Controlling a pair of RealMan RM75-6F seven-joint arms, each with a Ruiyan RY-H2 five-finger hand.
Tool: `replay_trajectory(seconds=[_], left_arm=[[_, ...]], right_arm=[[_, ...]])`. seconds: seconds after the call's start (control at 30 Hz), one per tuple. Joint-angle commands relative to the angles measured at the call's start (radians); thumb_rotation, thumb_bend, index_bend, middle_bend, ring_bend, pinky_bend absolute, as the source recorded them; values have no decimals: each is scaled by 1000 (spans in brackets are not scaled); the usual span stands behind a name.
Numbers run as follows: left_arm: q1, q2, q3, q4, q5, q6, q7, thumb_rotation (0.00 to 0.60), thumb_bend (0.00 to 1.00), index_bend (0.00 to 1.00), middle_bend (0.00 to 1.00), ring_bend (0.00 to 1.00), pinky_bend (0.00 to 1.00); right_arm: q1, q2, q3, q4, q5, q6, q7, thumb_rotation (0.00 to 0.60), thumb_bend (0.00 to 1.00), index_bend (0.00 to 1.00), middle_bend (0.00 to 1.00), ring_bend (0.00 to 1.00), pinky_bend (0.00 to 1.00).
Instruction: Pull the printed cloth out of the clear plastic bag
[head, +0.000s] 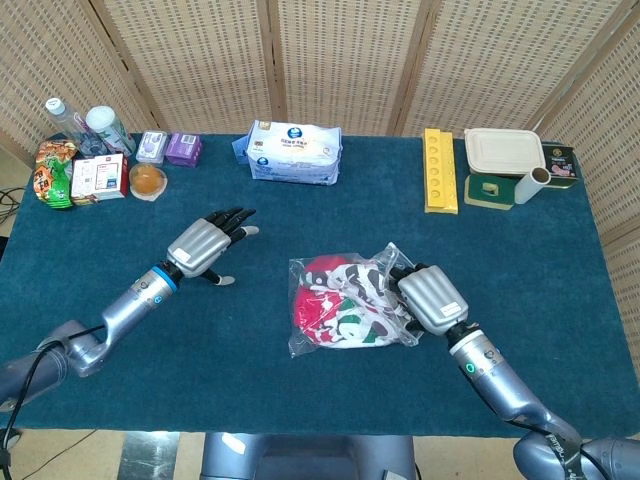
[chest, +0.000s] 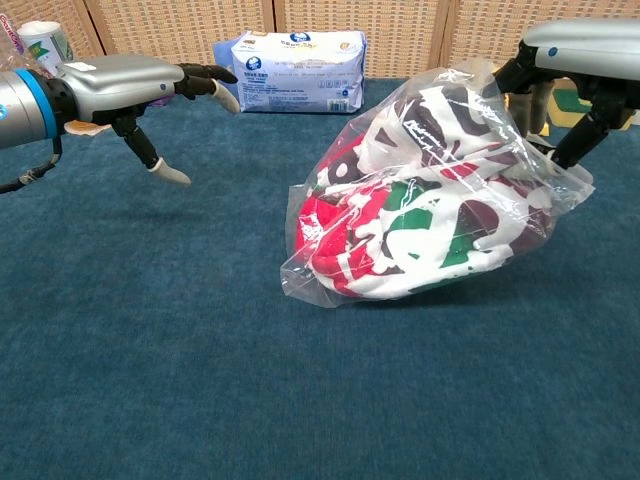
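fingers of right hand (head: 432, 300) pinch the clear plastic bag (chest: 425, 190); left hand (head: 200, 246) spread, holding nothing.

Robot arms and hands: silver-grey metal

Left hand (head: 203, 247): ribbed silver back, black fingers, pale tips, blue wrist ring. Right hand (head: 432, 298): same silver shell, green wrist light.

Your head view looked steeply down over the whole worktop (head: 120, 390); your chest view sat low and close, facing twelve o'clock, sharing the bag (head: 350, 303).
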Motion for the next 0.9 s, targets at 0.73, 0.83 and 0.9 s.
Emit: replay_trajectory(seconds=[0.73, 0.83, 0.9], left_arm=[[-225, -249, -112, 181, -64, -340, 3, 600, 151, 216, 15, 0, 138], [-246, -274, -121, 208, -69, -362, -1, 600, 182, 228, 15, 0, 138], [-262, -288, -127, 223, -75, -384, -8, 600, 200, 238, 15, 0, 138]], right_arm=[[-7, 11, -9, 27, -27, -21, 56, 600, 366, 661, 394, 478, 408], [-10, 13, -10, 35, -30, -24, 70, 600, 366, 661, 394, 477, 405], [-12, 15, -11, 42, -33, -26, 82, 600, 366, 661, 394, 477, 404]])
